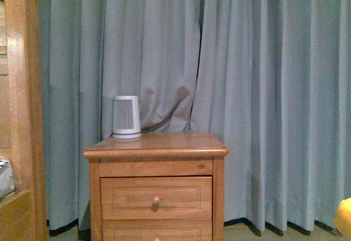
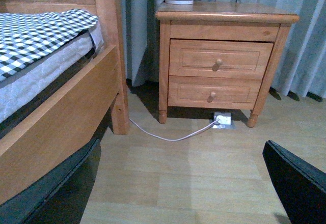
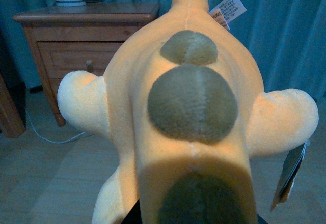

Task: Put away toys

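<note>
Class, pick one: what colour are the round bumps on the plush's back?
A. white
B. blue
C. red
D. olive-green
D: in the right wrist view the plush is orange-yellow, and the bumps along its back are olive-green.

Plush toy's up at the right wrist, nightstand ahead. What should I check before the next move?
1. Orange-yellow plush toy with olive-green bumps off the floor: ok.
2. Right gripper's hold on it: cannot tell, it is hidden beneath the toy.
3. Left gripper open and empty: ok.
4. Both drawers of the wooden nightstand shut: not ok if the toy goes inside.
5. White cable on the floor before the nightstand: not ok, possible snag.
6. Room on the nightstand's top beside the white ribbed cylinder: ok.
</note>
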You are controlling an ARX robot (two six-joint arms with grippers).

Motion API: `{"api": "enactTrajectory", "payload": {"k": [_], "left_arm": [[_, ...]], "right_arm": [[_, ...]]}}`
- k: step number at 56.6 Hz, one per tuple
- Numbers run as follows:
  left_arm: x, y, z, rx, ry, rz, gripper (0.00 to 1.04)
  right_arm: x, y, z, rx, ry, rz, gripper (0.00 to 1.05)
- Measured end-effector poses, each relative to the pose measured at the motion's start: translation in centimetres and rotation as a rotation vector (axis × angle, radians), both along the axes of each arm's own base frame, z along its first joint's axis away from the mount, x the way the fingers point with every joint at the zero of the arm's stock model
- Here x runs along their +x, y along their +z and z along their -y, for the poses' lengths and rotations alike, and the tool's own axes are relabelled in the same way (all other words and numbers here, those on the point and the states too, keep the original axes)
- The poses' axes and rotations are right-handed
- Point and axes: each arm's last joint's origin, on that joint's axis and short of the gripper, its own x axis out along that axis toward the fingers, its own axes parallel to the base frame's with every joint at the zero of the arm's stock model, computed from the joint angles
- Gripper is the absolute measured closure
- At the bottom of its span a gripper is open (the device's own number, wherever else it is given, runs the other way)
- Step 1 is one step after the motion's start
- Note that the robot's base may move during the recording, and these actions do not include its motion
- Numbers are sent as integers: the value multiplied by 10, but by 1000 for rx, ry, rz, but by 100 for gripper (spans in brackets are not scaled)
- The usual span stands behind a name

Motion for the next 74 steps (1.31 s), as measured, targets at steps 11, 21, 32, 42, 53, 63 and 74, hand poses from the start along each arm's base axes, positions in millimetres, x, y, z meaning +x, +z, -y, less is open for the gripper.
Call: {"api": "enactTrajectory", "payload": {"k": [11, 21, 32, 42, 53, 63, 74], "left_arm": [[0, 0, 0, 0, 0, 0, 6], [0, 0, 0, 0, 0, 0, 6], [0, 0, 0, 0, 0, 0, 6], [0, 0, 0, 0, 4, 0, 6], [0, 0, 0, 0, -1, 0, 6], [0, 0, 0, 0, 0, 0, 6], [0, 0, 0, 0, 3, 0, 6]], "right_arm": [[0, 0, 0, 0, 1, 0, 98], [0, 0, 0, 0, 0, 0, 98], [0, 0, 0, 0, 0, 0, 98], [0, 0, 0, 0, 14, -1, 98], [0, 0, 0, 0, 2, -1, 98], [0, 0, 0, 0, -2, -1, 98], [0, 0, 0, 0, 2, -1, 98]]}}
